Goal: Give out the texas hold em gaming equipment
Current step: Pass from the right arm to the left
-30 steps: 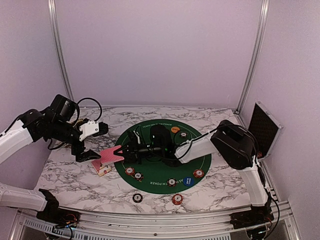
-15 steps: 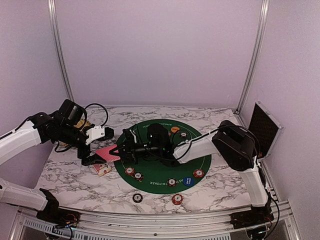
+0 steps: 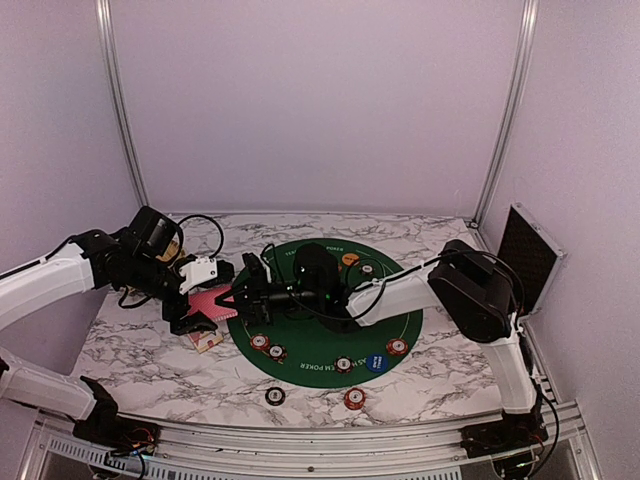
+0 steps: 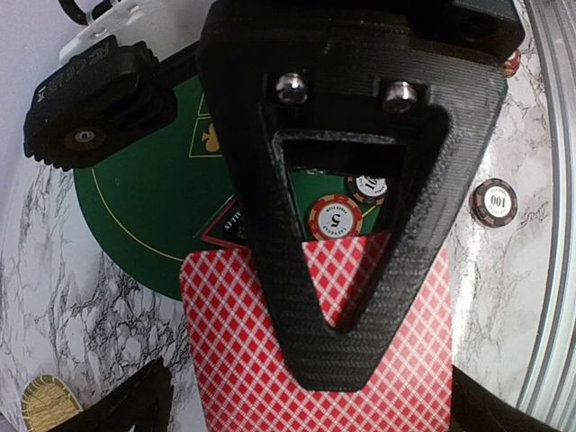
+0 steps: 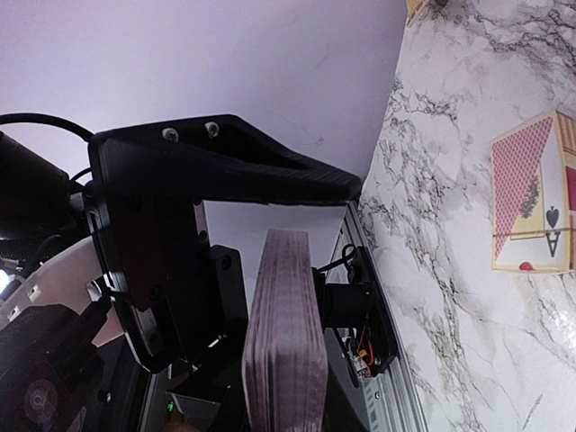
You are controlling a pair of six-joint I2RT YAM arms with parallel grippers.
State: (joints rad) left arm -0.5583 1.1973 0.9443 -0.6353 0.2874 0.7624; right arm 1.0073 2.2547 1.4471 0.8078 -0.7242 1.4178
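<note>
Inside the wide-open left gripper (image 3: 197, 297), the right gripper (image 3: 228, 298) pinches the card deck (image 3: 205, 305) (dealing not yet done); chips (image 3: 397, 347) behind it already lie out.

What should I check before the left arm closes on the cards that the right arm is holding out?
1. Left gripper open: ok.
2. Right gripper shut on the deck of cards: ok.
3. Deck's red back lies between the left fingers: ok, going by the left wrist view.
4. Only the top card will be pinched: cannot tell, since single cards cannot be made out.
5. Lower left finger clear of the card box lying under it: ok.
6. Poker chips on the green mat apart from both arms: ok.
</note>
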